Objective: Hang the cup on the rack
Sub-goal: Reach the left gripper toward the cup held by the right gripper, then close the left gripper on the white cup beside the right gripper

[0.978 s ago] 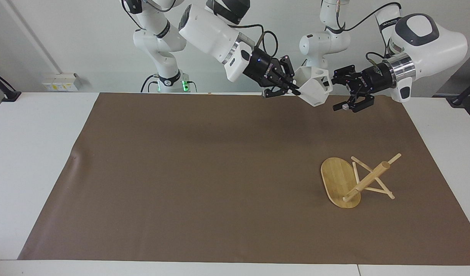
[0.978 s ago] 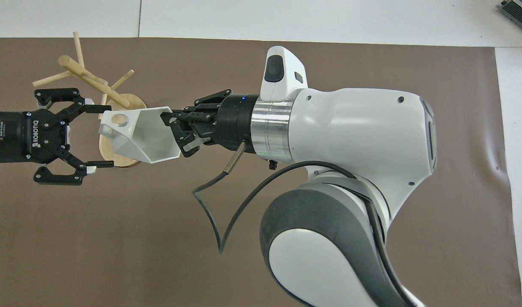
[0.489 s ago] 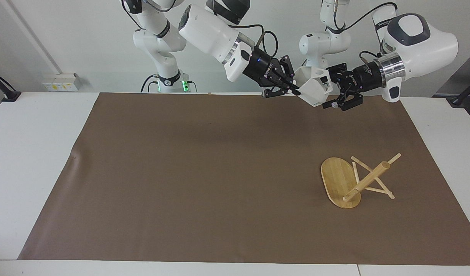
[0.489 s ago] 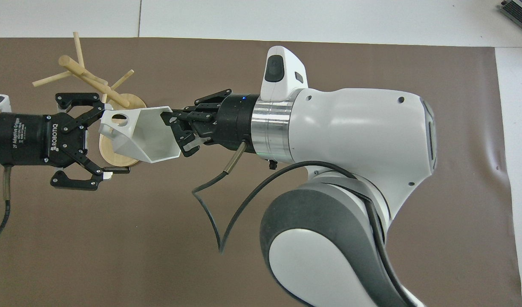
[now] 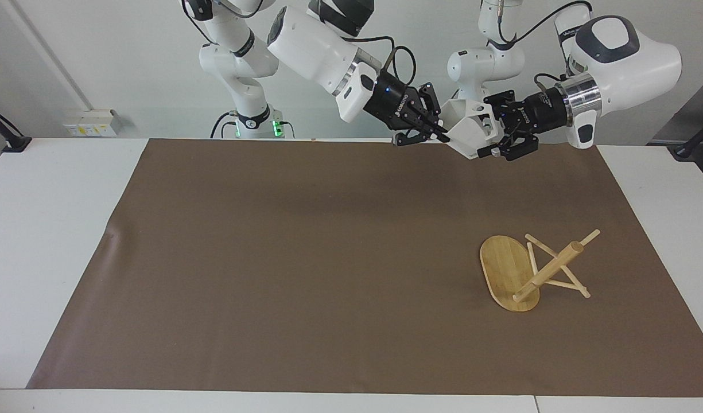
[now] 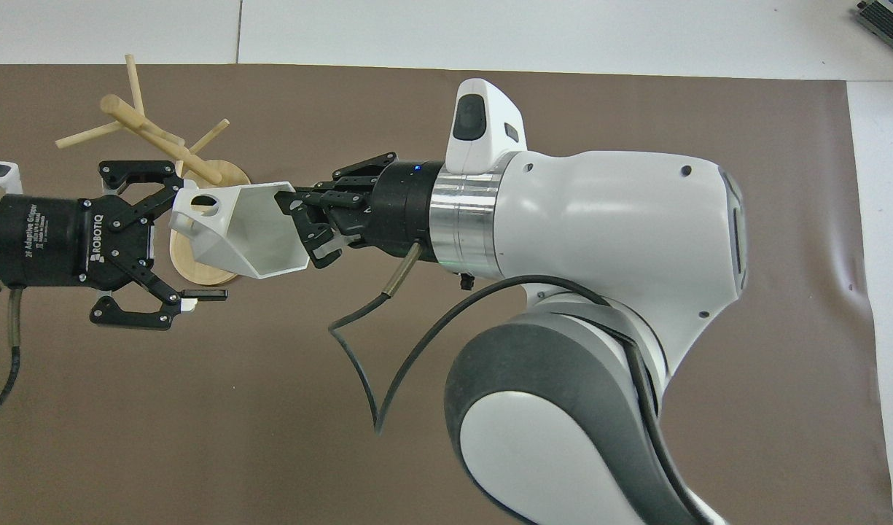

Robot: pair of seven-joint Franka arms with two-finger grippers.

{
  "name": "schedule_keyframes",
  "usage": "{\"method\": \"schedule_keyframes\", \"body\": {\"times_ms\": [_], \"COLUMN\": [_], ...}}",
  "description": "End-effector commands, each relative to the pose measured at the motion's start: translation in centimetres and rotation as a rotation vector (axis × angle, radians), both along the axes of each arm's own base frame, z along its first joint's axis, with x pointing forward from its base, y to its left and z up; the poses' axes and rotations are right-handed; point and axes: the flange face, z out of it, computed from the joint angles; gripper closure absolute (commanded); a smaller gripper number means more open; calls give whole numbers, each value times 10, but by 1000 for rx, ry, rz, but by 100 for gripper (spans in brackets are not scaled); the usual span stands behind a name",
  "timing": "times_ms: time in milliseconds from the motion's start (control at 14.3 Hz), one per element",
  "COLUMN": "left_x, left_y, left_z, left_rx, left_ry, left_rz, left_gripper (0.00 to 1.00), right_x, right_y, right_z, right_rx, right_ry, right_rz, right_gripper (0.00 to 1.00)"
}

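The small white plastic cup with flat sides (image 5: 469, 131) hangs in the air over the brown mat. The right gripper (image 5: 440, 136) pinches its rim shut. The left gripper (image 5: 496, 131) is wide open around the cup's handle end, holding nothing. The light bamboo rack (image 5: 523, 272) stands upright, far from the robots, toward the left arm's end.

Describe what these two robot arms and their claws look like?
Both arms are glossy white with rounded grey joint caps and silver wrist rings. Each claw, left and right, is black, with linked metal fingers; white lettering marks the left one. Black cables loop from the wrists.
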Motion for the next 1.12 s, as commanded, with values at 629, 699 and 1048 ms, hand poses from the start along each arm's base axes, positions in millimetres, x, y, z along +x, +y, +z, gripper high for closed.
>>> {"method": "schedule_keyframes", "body": {"times_ms": [629,699,1048], "left_x": [-14,-15,-17], "left_y": [-6,-6,-2], "left_z": [-6,-4,-4], "left_rx": [20,30,35], "left_ry": [-12,-46,-80], "left_rz": [-17,-36,-57], "left_gripper": [92,100,100], "right_x": [-4,-4,-4], "right_y": [-1,-1,-1], "right_z": [1,1,1], "right_rx": [25,25,29], "right_ry": [16,16,38], "right_rz": [-32,-32,-44], "right_gripper": [100,100,100]}}
